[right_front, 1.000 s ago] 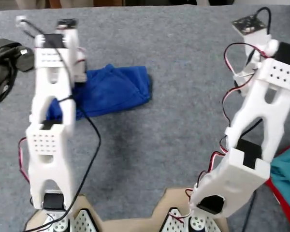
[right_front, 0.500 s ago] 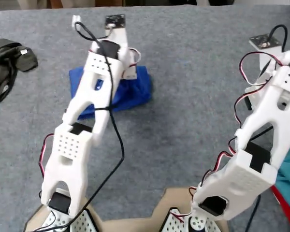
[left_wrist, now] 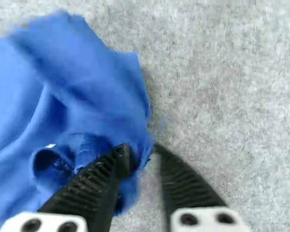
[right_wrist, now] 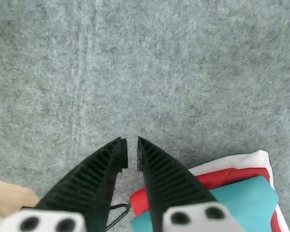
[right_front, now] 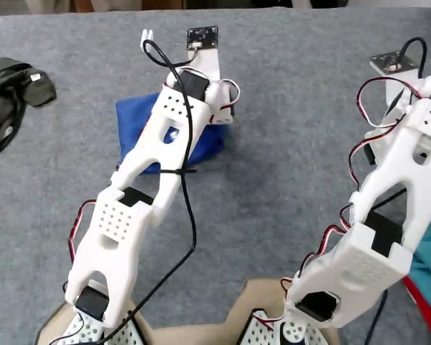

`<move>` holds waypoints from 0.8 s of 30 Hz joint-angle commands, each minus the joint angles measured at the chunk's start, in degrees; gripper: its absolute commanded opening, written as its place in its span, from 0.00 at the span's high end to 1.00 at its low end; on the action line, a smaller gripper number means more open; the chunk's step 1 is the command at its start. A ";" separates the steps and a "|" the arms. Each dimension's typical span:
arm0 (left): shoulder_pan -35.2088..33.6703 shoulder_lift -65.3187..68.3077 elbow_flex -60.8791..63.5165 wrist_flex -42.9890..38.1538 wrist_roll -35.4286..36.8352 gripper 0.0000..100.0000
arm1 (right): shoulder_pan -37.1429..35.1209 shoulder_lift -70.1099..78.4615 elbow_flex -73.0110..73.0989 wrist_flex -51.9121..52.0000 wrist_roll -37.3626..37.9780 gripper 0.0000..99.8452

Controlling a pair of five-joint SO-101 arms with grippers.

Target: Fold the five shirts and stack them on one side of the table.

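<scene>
A blue shirt [right_front: 138, 122] lies bunched on the grey table left of centre. My left gripper [left_wrist: 144, 151] is at its right edge, low over the felt, its jaws opening. In the high view the left arm [right_front: 165, 144] reaches across the shirt and covers its middle. My right gripper [right_wrist: 132, 140] hangs shut and empty over bare felt at the right side. Beside it is a stack of folded shirts [right_wrist: 232, 188] in white, red and teal, which also lies at the table's right edge [right_front: 429, 251].
A dark green-black garment [right_front: 11, 90] lies crumpled at the far left edge. The right arm [right_front: 409, 144] stands over the right side of the table. A cardboard base [right_front: 201, 332] holds both arm mounts at the front.
The left arm has swung from the left side to the right across the blue shirt, drawing the cloth with it into a narrower bundle. The right arm shifted slightly right, then held still.
</scene>
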 commanded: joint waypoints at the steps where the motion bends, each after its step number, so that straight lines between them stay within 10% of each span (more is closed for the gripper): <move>1: -1.32 -1.36 -0.62 1.32 5.10 0.75 | 0.40 -3.82 0.04 0.35 0.53 0.94; 17: -12.92 -3.03 -23.30 20.22 3.78 0.75 | -13.05 -4.26 8.92 0.44 -0.70 0.94; 24: -12.75 -2.07 -14.86 19.96 3.69 0.79 | -14.81 -4.26 9.19 0.35 -2.20 0.94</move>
